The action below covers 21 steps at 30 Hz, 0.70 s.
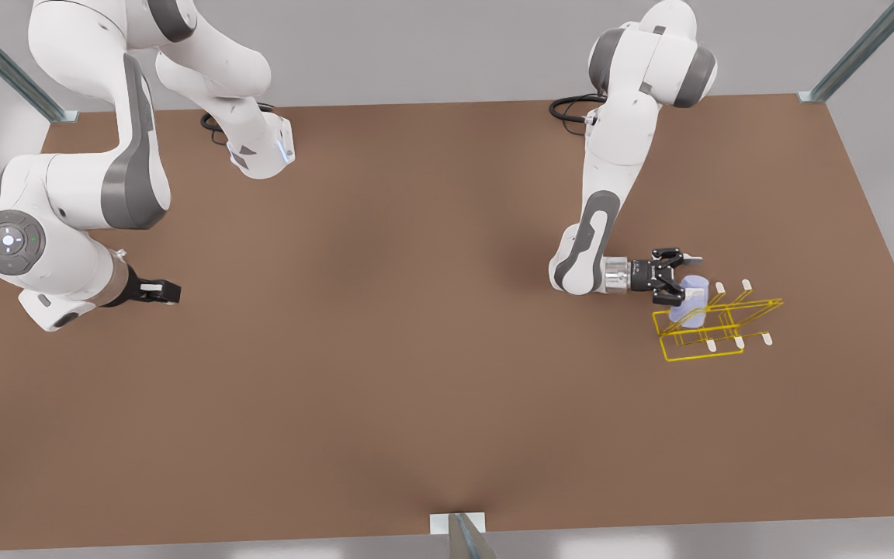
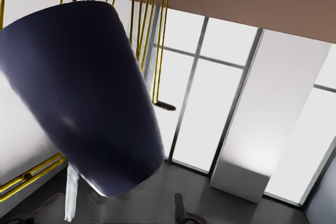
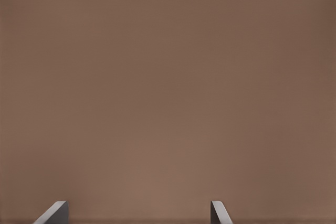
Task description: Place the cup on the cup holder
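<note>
The lavender-blue cup [image 1: 689, 304] sits tilted among the prongs of the yellow wire cup holder [image 1: 715, 330] at the front view's right. My left gripper [image 1: 686, 278] reaches in level from the cup's left, open, with one finger above the cup's rim and the other beside its wall. In the left wrist view the cup [image 2: 84, 93] looms dark and close, with the cup holder's yellow wires [image 2: 149, 40] behind it. My right gripper [image 1: 160, 291] waits at the front view's left, low over bare table, its fingertips [image 3: 218, 212] wide apart with nothing between them.
The brown table [image 1: 385, 349] stretches between the two arms. Black cables [image 1: 571, 107] lie by the arm bases at the back edge. Metal frame posts [image 1: 858, 50] stand at the table's corners.
</note>
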Motion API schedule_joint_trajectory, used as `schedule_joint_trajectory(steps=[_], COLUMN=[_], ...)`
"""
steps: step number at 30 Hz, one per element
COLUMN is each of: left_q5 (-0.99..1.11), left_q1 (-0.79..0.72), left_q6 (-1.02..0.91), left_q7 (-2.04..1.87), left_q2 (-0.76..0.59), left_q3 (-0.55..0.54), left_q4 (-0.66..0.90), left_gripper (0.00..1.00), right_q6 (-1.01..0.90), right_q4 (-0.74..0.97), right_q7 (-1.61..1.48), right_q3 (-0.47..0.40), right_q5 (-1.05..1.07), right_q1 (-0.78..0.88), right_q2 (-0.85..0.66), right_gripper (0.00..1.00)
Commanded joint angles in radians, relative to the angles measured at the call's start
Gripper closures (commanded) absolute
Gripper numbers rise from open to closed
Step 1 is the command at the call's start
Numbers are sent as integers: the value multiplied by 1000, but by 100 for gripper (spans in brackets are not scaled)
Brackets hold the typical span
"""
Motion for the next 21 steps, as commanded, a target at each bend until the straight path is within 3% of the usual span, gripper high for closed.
schedule_joint_trajectory(steps=[1, 8, 10, 11, 12, 13, 14, 15, 17, 19, 21], left_q5=[0, -2, 0, -20, -306, -519, -1012, -1324, -1431, -1422, -1412], left_q1=[0, -17, -42, -51, -54, -54, 6, 131, 233, 260, 312], left_q6=[-5, -46, -59, -30, 78, 83, 81, 96, 155, 125, 153], left_q7=[-23, 61, 147, 174, 245, 279, 224, -11, -246, -168, -135], left_q2=[-1, -38, -149, -302, -461, -482, -426, -404, -403, -485, -640], left_q3=[0, -1, -1, -15, -30, -30, 9, 22, 23, 49, 26], left_q4=[1, 34, 60, 61, 203, 373, 708, 808, 893, 923, 764], left_gripper=[0, 0, 0, 0, 0, 0, 0, 0, 0, 0, 0], right_q6=[0, 0, 0, 0, 0, 0, 0, 3, 4, 4, 6], right_q4=[0, 0, 0, 0, 0, 0, 0, -1, 11, 13, 13], right_q7=[-1, -1, 11, 15, 15, 13, 12, 10, 5, 8, 12], right_q3=[0, 0, 2, 2, 2, 2, 2, 2, 2, 3, 6], right_q5=[1, 2, 15, 15, 13, 11, 8, 18, 19, 15, 15], right_q1=[0, -1, -8, -12, -12, -12, -12, -20, -34, -21, -17], right_q2=[-1, -1, -3, -3, -3, -3, -3, -3, -3, -1, 20], right_gripper=[0, 0, 0, 0, 0, 0, 0, 0, 0, 0, 0])
